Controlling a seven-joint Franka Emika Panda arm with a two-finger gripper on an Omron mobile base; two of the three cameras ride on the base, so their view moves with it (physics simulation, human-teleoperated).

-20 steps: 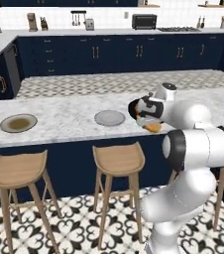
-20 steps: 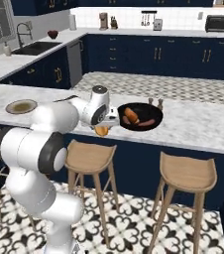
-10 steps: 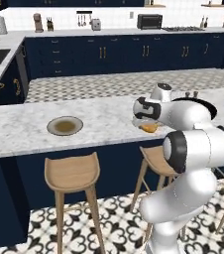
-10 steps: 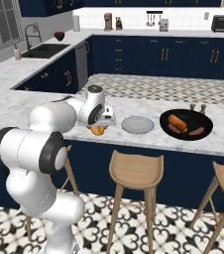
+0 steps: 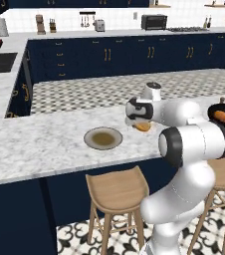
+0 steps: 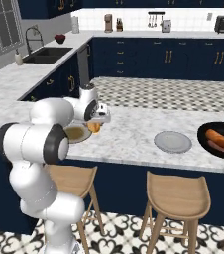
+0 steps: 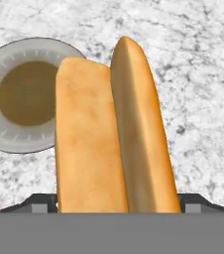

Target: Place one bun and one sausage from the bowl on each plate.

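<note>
The gripper (image 5: 143,125) is closed on 1 bun (image 7: 115,134), carried above the marble counter (image 5: 45,144). In the hand view the bun's long axis runs along the fingers. The beige-rimmed plate (image 5: 103,138) lies just beside the gripper, on its left in the left base view, and is bare. The coming move likely requires a short shift toward that plate. The grey plate (image 6: 173,141) and the black bowl (image 6: 208,146), with 1 bun and 1 sausage (image 6: 214,146) inside, lie close together.
</note>
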